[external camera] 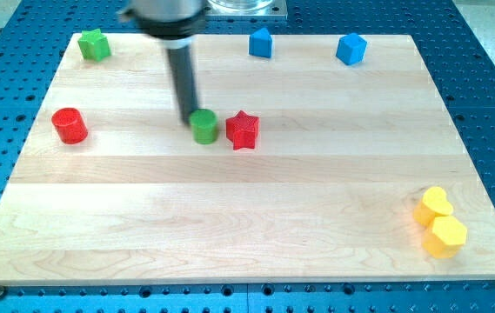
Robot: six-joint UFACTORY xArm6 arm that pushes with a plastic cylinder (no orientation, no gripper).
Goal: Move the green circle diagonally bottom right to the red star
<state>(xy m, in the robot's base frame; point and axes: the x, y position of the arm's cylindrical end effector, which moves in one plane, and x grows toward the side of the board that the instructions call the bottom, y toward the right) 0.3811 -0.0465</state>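
1. A red circle (70,125) sits near the wooden board's (230,217) left edge, partway back.
2. A green star (95,44) rests at the far left corner.
3. My tip (190,120), a plain dark rod with nothing that opens or closes, touches the far left side of the green circle (204,126).
4. The green circle sits just left of the red star (243,130), close beside it.
5. Two blue blocks stand along the far edge: a blue triangle block (261,43) and, to its right, a blue cube-like block (351,49).
6. A yellow heart (434,204) and a yellow hexagon (445,236) touch at the near right corner.
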